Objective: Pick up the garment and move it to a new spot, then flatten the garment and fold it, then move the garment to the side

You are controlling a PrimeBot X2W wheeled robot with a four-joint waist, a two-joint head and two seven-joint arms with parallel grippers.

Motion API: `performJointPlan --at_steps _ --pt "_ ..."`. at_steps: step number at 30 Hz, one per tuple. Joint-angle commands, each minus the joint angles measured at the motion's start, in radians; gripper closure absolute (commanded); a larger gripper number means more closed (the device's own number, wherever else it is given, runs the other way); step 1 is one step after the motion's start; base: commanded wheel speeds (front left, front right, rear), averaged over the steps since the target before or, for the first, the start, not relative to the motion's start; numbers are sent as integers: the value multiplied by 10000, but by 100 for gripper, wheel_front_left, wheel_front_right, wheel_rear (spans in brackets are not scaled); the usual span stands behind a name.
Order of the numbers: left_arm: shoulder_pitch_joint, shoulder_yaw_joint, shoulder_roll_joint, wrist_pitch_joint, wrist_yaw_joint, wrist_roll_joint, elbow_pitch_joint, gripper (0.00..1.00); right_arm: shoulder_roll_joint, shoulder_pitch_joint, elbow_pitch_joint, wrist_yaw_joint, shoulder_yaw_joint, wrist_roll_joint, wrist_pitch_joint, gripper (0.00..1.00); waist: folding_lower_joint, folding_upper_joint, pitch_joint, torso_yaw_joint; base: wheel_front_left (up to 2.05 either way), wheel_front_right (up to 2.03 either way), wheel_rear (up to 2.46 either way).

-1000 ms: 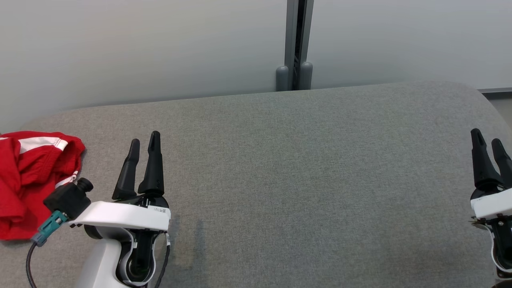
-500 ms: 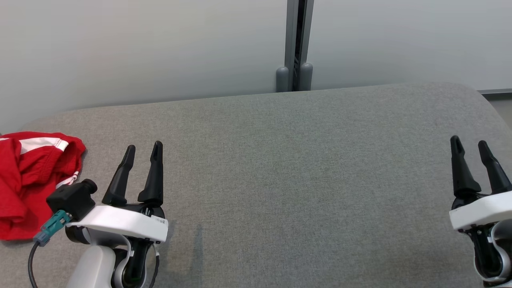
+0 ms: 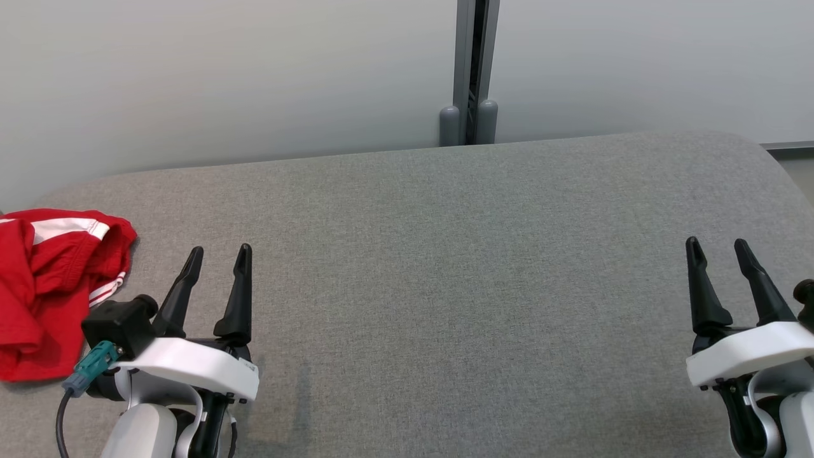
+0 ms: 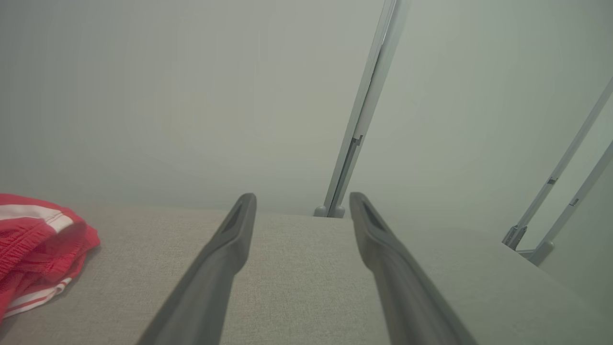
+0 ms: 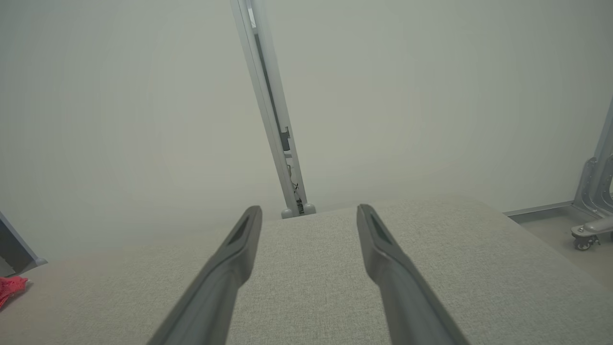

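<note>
A red garment with white stripes (image 3: 44, 286) lies crumpled at the far left of the grey padded surface (image 3: 445, 267); its edge also shows in the left wrist view as the red garment (image 4: 33, 244) and as a red scrap (image 5: 9, 287) in the right wrist view. My left gripper (image 3: 216, 256) stands open just right of the garment, apart from it, with nothing between its fingers. My right gripper (image 3: 717, 248) is open at the far right, holding nothing. From each wrist camera, the left gripper (image 4: 301, 199) and the right gripper (image 5: 309, 211) show spread fingers over bare fabric.
A pale wall runs behind the surface, with a grey vertical post (image 3: 470, 70) at its middle. The surface's rounded right corner (image 3: 772, 159) drops to the floor. A wheeled metal stand (image 5: 594, 211) is off to the right.
Both grippers have drawn back toward the near edge and their fingers have stayed open. The right gripper also shifted left. The garment has not moved.
</note>
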Motion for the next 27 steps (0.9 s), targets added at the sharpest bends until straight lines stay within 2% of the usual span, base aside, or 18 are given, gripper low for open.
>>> performJointPlan --at_steps 1,27 --pt "12 68 71 38 53 211 -81 0 -60 -33 -79 14 24 -210 -119 0 0 0 -2 0 0 0 0" --pt "489 367 -28 279 342 2033 123 0 407 518 149 15 372 -1609 -617 0 0 0 -81 18 0 0 0"
